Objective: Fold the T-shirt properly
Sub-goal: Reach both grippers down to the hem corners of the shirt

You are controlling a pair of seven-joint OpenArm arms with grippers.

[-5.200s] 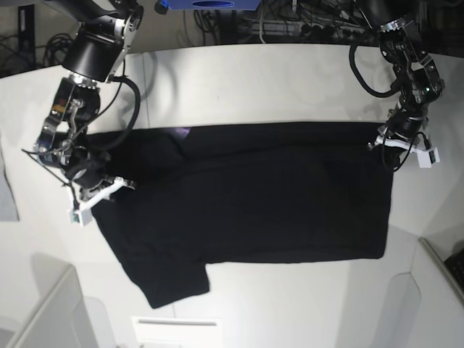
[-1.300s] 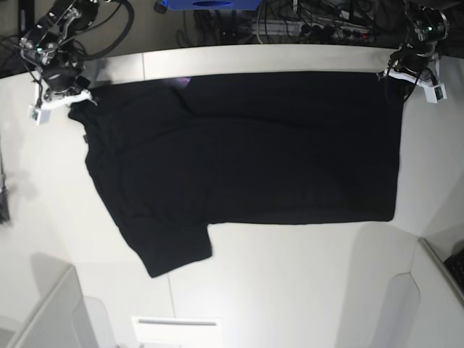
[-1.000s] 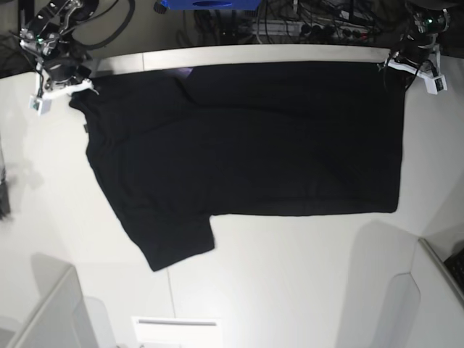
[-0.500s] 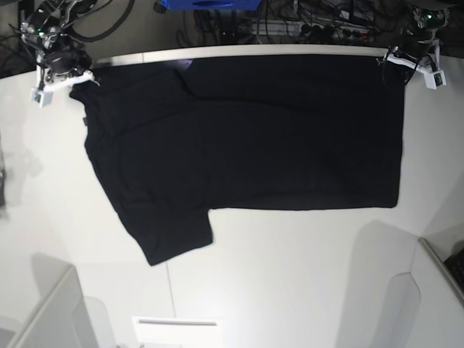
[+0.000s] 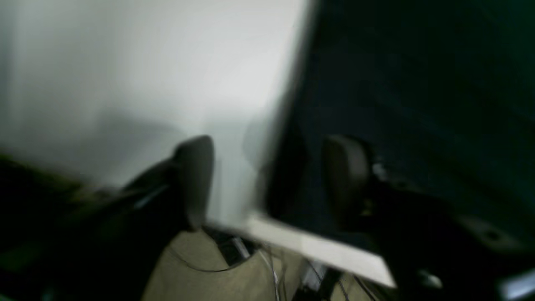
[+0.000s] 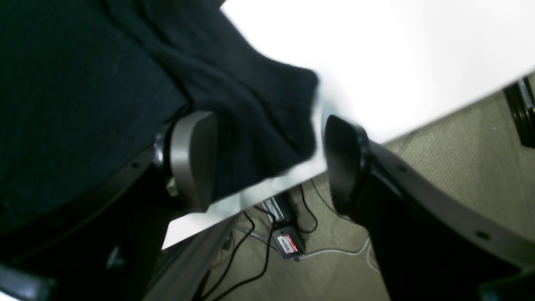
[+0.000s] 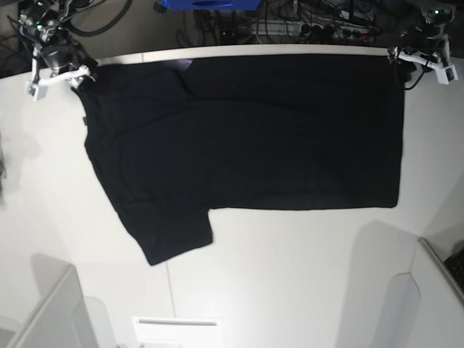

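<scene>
The black T-shirt (image 7: 246,138) lies spread flat on the white table (image 7: 290,275), its top edge along the table's far edge and one sleeve (image 7: 170,235) pointing to the near left. A sliver of purple print (image 7: 185,65) shows near the collar. My left gripper (image 7: 419,59) is at the shirt's far right corner; in the blurred left wrist view it (image 5: 269,179) is open, astride the shirt's edge (image 5: 418,83). My right gripper (image 7: 54,71) is at the far left sleeve; in the right wrist view it (image 6: 269,163) is open with the cloth (image 6: 259,117) lying loose between the jaws.
The table's far edge (image 6: 292,175) runs right under both grippers, with carpet and cables (image 6: 288,242) below. A blue box (image 7: 210,3) and more cables sit behind the table. Grey-white panels stand at the near left (image 7: 51,312) and near right (image 7: 428,297).
Both arms dragged the shirt from mid-table to the far edge. In the last second it barely moved. Both grippers sit slightly further out at the corners.
</scene>
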